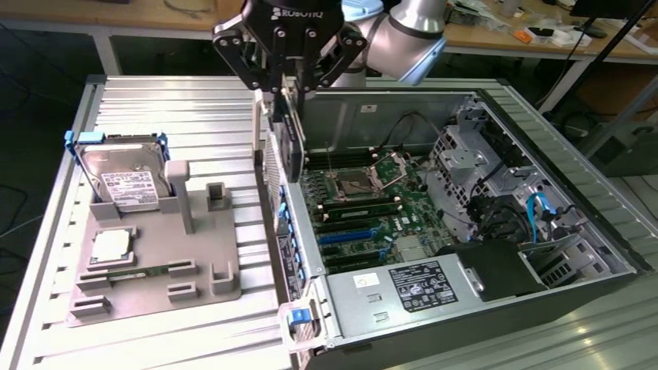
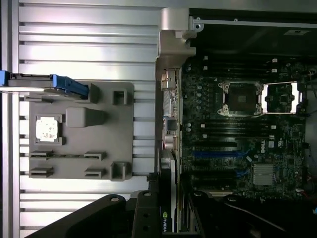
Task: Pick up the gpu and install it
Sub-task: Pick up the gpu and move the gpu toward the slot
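In the exterior view, the black end effector [image 1: 289,83] hangs at about 12 o'clock. Its two fingers are partly closed and pinch the top edge of the graphics card [image 1: 294,137]. The card is dark and thin. It hangs on its edge, up off the worktop [image 1: 165,100], and points down toward the middle of the picture.

The card is right by the near wall of the open computer case [image 1: 575,231], which fills the side from 2 to 5 o'clock. I cannot tell if the card touches that wall. The green main board [image 1: 370,220] lies flat inside the case, at 4 o'clock from the card.

A grey tray [image 1: 221,254] sits on the worktop at 8 o'clock. A silver hard drive [image 1: 123,185] stands in it at 9 o'clock. A square chip [image 1: 111,245] lies below the drive, and a thin green memory stick [image 1: 139,270] lies just under the chip.
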{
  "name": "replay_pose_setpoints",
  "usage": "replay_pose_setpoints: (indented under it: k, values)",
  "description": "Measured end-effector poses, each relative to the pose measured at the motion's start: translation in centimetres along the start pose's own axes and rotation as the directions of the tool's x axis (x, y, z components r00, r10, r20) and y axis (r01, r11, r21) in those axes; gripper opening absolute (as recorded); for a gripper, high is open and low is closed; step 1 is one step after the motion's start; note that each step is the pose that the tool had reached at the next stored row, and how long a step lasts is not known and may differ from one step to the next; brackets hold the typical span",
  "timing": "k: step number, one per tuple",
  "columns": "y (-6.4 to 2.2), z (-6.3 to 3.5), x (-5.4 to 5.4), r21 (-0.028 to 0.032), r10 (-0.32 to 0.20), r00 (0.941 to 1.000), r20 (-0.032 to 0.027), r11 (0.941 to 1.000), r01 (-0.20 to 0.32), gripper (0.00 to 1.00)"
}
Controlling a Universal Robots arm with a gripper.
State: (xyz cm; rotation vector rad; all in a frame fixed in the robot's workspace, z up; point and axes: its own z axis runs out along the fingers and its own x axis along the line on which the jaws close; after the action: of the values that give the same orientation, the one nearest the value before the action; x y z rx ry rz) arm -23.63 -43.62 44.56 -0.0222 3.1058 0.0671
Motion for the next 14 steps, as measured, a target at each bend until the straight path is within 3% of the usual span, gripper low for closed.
replay_pose_setpoints:
  k: [14]
  values:
    - [-0.1,0.32,-6.3,0.0,0.0,1.0,0.0,1.0,0.0,0.27]
